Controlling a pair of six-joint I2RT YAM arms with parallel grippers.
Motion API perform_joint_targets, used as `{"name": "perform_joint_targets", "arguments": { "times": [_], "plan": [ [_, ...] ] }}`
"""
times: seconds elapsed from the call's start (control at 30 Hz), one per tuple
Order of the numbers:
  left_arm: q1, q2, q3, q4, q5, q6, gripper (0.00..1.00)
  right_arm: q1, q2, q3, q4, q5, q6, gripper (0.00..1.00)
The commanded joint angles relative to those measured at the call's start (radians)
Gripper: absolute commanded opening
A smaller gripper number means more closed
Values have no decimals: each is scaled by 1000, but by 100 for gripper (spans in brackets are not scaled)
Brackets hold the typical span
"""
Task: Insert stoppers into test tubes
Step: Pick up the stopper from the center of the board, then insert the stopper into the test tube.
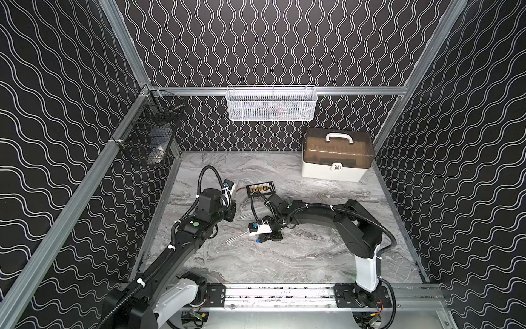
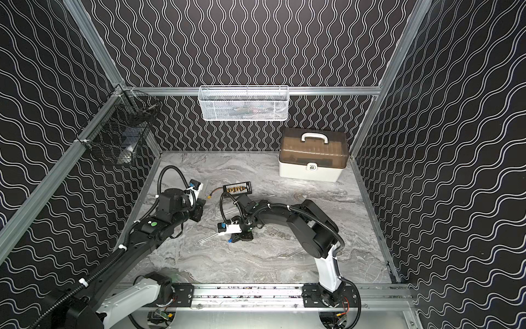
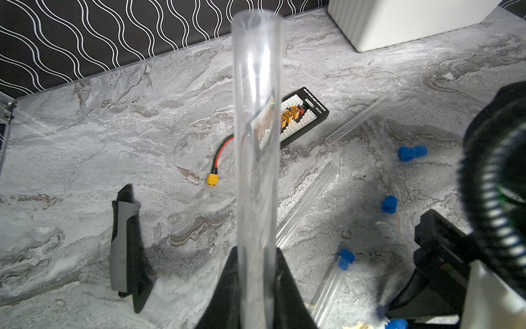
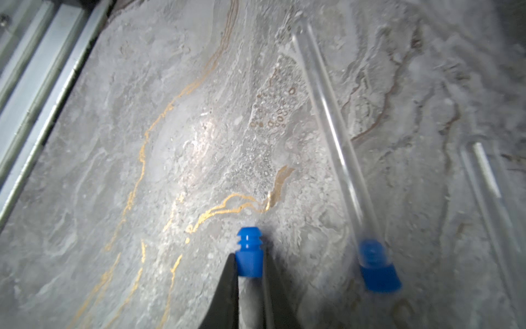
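In the left wrist view my left gripper [image 3: 256, 255] is shut on a clear test tube [image 3: 256, 136], whose open mouth points away from the jaws. My right gripper [image 4: 250, 266] is shut on a blue stopper [image 4: 249, 253] with its ribbed stem outward, low over the table; in a top view it sits at mid table [image 1: 260, 240]. Beside it lies a tube [image 4: 336, 134] with a blue stopper [image 4: 378, 270] in its mouth. Two loose stoppers [image 3: 411, 152] [image 3: 389, 204] and two bare tubes [image 3: 355, 121] [image 3: 307, 205] lie on the marble.
A black board with gold connectors [image 3: 304, 114] and its yellow plug [image 3: 212, 180] lie behind the held tube. A grey-black knife [image 3: 126, 250] lies near the left arm. A white box [image 1: 337, 159] stands at the back right. Wire baskets [image 1: 270, 104] [image 1: 148, 136] hang on the walls.
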Motion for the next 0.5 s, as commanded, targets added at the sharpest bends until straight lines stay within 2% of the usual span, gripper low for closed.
{"name": "perform_joint_targets", "arguments": {
  "times": [0.0,0.23,0.4,0.47],
  "plan": [
    [1,-1,18,-16,15,30,0,-19,-56,-25,33,-69,69,9],
    [1,4,48,-78,35,205,0,-96,-236,-158,21,-90,157,9],
    [-2,18,71,-177,164,449,0,-187,-391,-254,-41,-85,206,10],
    [-13,18,73,-210,176,529,0,-217,-438,-275,-69,-78,217,11]
  ]
}}
